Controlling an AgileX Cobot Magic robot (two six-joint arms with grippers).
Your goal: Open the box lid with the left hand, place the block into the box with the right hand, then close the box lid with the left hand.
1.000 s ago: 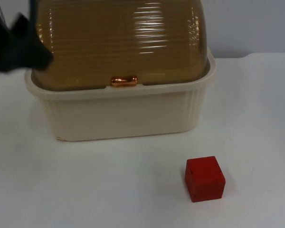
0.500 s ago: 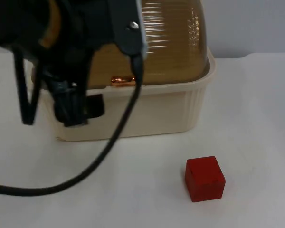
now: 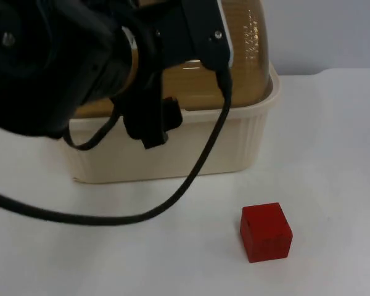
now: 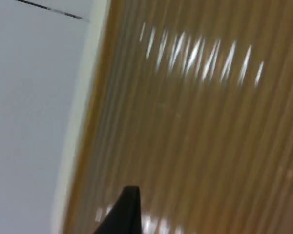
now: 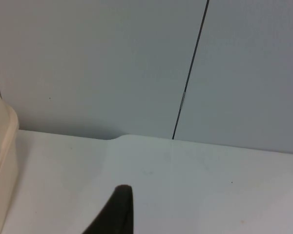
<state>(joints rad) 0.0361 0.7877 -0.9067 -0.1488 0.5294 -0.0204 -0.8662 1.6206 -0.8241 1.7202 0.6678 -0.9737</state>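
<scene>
Left arm hides much of box; block sits apart.

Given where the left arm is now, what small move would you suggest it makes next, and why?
Probably ease the left pincer down toward the front edge of the amber lid: the lid looks shut on the cream box, and the red block sits on the table, waiting.

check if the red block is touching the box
Apart. The top view shows bare white table between the red block and the cream box behind it.
</scene>
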